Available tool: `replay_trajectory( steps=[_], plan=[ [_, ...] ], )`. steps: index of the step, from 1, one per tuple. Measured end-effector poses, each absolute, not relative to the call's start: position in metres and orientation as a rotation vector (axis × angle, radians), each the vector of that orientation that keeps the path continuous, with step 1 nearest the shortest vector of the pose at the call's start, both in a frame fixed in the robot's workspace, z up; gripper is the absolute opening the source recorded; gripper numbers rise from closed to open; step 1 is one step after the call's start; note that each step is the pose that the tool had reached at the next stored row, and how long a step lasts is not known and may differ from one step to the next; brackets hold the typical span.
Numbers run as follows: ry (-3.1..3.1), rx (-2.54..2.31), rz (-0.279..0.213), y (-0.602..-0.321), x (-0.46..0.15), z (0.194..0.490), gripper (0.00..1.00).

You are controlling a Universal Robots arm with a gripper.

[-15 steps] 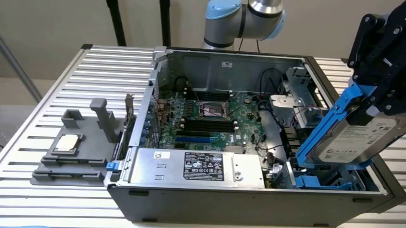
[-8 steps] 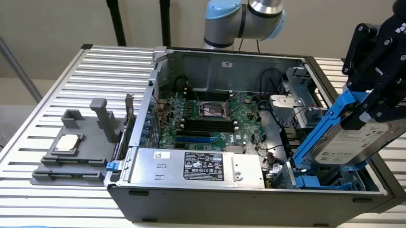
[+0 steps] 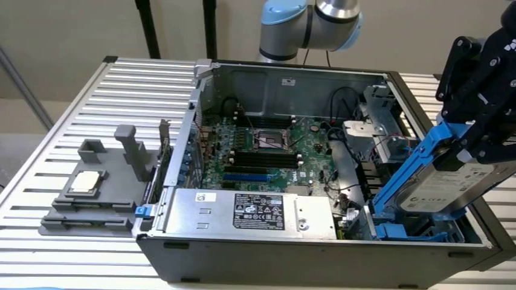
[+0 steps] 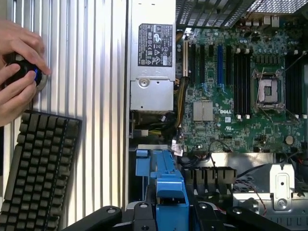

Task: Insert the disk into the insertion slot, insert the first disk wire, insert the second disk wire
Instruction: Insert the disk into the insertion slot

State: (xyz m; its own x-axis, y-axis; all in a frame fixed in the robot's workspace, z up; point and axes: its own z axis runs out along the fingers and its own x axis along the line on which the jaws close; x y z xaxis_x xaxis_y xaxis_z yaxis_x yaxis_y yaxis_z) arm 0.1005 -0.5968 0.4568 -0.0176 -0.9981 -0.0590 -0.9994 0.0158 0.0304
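Pincer [image 3: 477, 145] clamped on the disk [image 3: 448, 184], blue carrier tilted steeply, lower end at the insertion slot [image 3: 400, 232] in the open computer case [image 3: 322, 257], exterior view's right corner. Person's hand [image 4: 21, 41] near keyboard [image 4: 38, 168] on surface [image 4: 96, 72].

The arm [image 3: 310, 24] is silver-grey tube with rounded joints capped in light blue; a thin black cable [image 3: 328, 57] hangs beneath it. The gripper [image 3: 477, 145] is black, built of angular linked bars with round silver screws [image 4: 111, 210] and small white markings [image 3: 509, 43].
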Motion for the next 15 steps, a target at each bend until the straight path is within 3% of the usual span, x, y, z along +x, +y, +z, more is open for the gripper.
replay_trajectory(
  steps=[15],
  plan=[
    [2.191, -2.211, 0.110, -0.5990, 0.1035, 0.4490, 0.33]
  ],
)
